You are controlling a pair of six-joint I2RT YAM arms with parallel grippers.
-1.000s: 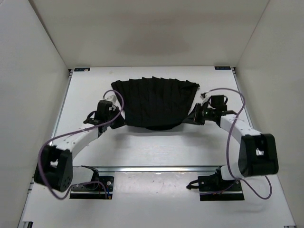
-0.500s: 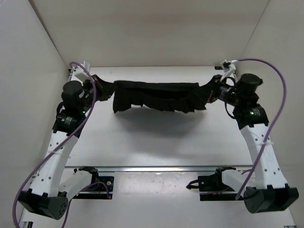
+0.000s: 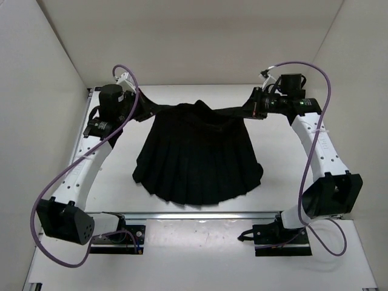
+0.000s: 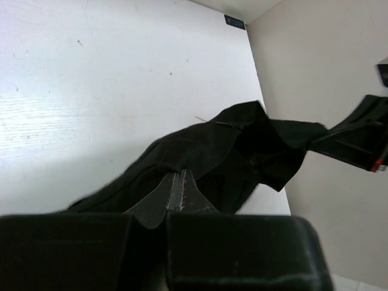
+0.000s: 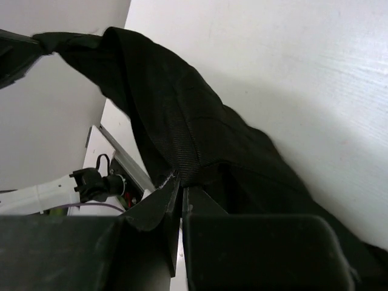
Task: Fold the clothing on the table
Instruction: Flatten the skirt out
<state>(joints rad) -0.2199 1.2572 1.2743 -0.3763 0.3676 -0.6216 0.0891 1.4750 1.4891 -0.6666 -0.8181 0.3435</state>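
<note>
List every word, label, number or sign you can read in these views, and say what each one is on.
No text can be read in any view.
sticker, small and dark, at a far corner of the table: too small and blurred to read.
clothing: no print or tag shows.

The white table [image 3: 285, 163] has a black pleated skirt [image 3: 197, 160] fanned out over its middle, the hem just short of a metal rail [image 3: 200, 214]. Two black arm mounts [image 3: 115, 237] sit at its near edge.
</note>
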